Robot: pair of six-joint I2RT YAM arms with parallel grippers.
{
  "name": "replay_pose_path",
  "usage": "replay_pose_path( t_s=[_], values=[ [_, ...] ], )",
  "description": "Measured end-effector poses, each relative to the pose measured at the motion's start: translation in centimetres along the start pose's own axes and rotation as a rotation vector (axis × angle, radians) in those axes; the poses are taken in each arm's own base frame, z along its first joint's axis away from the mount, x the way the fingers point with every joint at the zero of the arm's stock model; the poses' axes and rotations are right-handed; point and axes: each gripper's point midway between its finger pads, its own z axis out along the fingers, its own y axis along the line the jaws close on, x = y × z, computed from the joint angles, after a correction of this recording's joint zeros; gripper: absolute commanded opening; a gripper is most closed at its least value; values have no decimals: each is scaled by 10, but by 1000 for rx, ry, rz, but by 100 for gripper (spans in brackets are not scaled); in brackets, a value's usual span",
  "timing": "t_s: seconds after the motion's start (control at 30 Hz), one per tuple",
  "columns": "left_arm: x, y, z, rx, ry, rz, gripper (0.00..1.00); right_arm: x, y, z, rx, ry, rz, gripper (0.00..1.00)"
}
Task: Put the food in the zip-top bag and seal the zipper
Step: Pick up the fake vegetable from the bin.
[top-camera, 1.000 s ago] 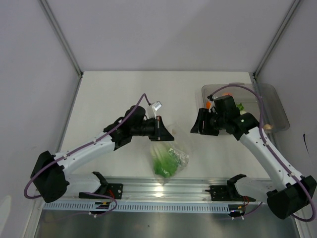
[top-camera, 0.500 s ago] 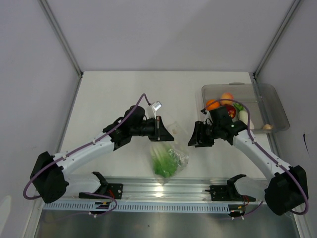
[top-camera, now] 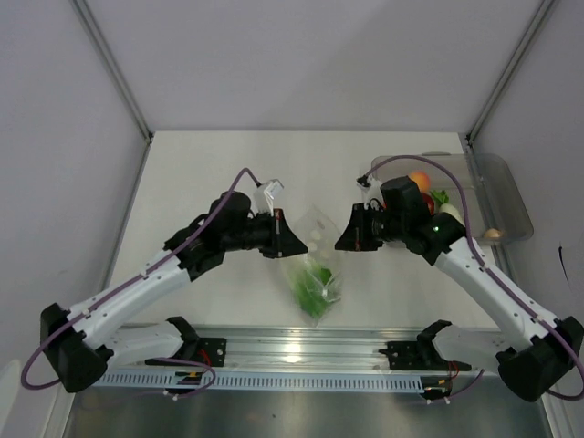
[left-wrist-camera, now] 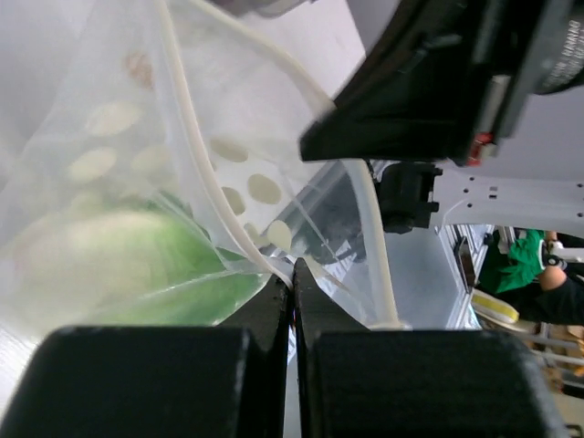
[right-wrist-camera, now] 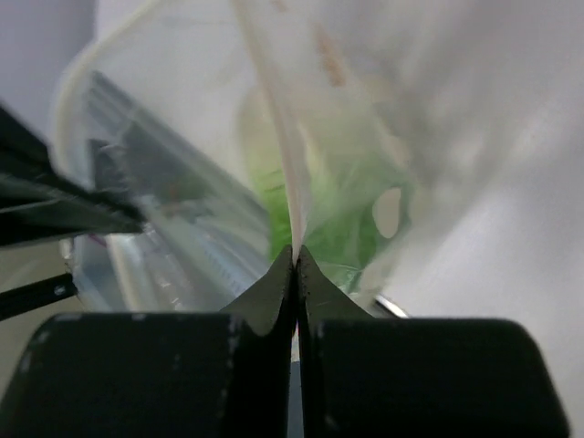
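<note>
Loading step: L gripper point(top-camera: 297, 245) & R gripper point(top-camera: 339, 243) are pinching opposite rims of the zip-top bag point(top-camera: 317, 263) mid-table, jaws shut tight; cabbage point(top-camera: 314, 286) inside. Next prob. needs one arm fetching tray point(top-camera: 511, 215) food point(top-camera: 419, 180).

This is a robot lab's test cell, not a home or a shop. A white table point(top-camera: 210, 173) is boxed in by plain white panels point(top-camera: 301, 64) on metal posts point(top-camera: 114, 68). The left arm point(top-camera: 137, 292) and the right arm point(top-camera: 493, 283), both white and black, are bolted to an aluminium rail point(top-camera: 301, 351) at its near edge. Toy fruit point(top-camera: 419, 180) sits in a clear tray point(top-camera: 506, 196).
</note>
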Motion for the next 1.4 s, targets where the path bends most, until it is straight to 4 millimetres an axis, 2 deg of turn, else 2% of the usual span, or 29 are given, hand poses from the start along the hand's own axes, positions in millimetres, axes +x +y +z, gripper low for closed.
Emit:
replay_pose_path(
  t_s=[0.1, 0.2, 0.3, 0.43, 0.5, 0.6, 0.77, 0.87, 0.97, 1.1, 1.17, 1.23, 1.33, 1.4],
  values=[
    [-14, -16, -21, 15, -72, 45, 1, -10, 45, -25, -92, -67, -57, 0],
    [-21, -26, -36, 33, -127, 73, 1, -6, 66, -39, -146, -91, -84, 0],
    [-19, -17, -29, 19, -125, 66, 1, 1, 56, -29, -111, -68, -63, 0],
    [7, 24, -3, -72, -28, 7, 1, 13, 27, 0, -9, 3, -15, 0],
    [15, 34, 1, -105, 8, -15, 1, 17, 17, 7, 34, 31, 0, 0],
    [8, 25, -6, -95, -5, -2, 0, 12, 17, 1, 62, 24, -9, 0],
    [-25, -19, -27, -6, -97, 58, 1, -24, 49, -29, 14, -94, -58, 0],
    [-31, -31, -40, 31, -139, 81, 0, -30, 59, -44, -20, -145, -77, 0],
    [-26, -22, -33, 17, -118, 68, 1, -26, 55, -40, -15, -137, -74, 1],
    [-3, 12, -8, -46, -21, 14, 1, -12, 31, -7, 51, -37, -37, 2],
    [10, 26, -2, -80, 26, -14, 1, -4, 20, 6, 81, 9, -23, 14],
    [13, 28, -2, -86, 35, -17, 0, -3, 16, 11, 92, 25, -25, 22],
    [9, 23, -6, -74, 20, -4, 1, -7, 21, 7, 86, 16, -43, 44],
    [5, 19, -7, -67, 10, 5, 1, -16, 28, 0, 80, -4, -65, 50]
  ],
)
